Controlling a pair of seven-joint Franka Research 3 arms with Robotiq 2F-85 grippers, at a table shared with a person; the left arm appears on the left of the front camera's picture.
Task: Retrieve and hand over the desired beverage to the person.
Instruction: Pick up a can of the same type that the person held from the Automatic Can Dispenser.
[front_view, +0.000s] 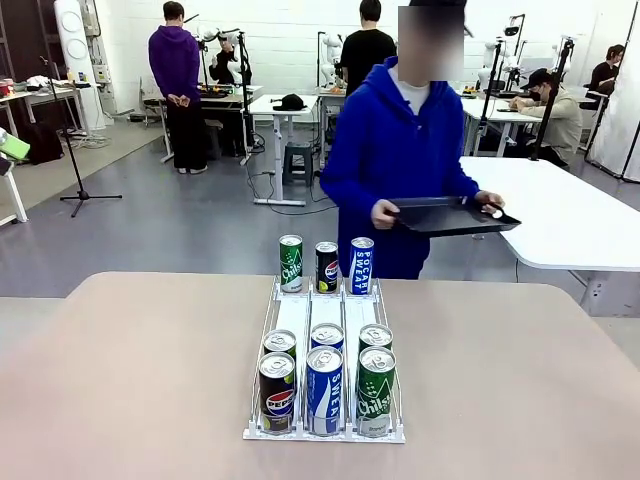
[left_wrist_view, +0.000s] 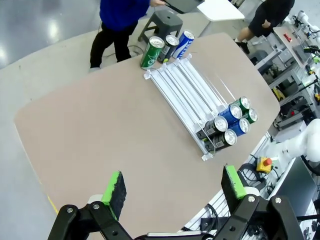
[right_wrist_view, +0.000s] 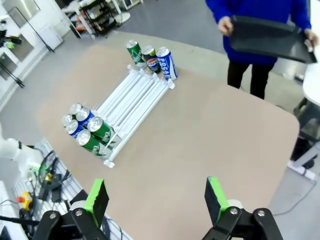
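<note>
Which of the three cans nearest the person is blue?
The Pocari Sweat can, rightmost from the robot's side; the middle can is black, the left can green.

A person in a bright royal-blue hoodie over a white shirt (front_view: 395, 150) stands just beyond the far end of the white wire can rack (front_view: 300, 318), facing it and holding a flat black tray (front_view: 450, 215) level at waist height. 3 upright drink cans (front_view: 327, 266), green, black and blue, stand at the rack's far end. 6 more cans (front_view: 325, 385) stand upright in 2 rows of 3 at its near end.
</note>
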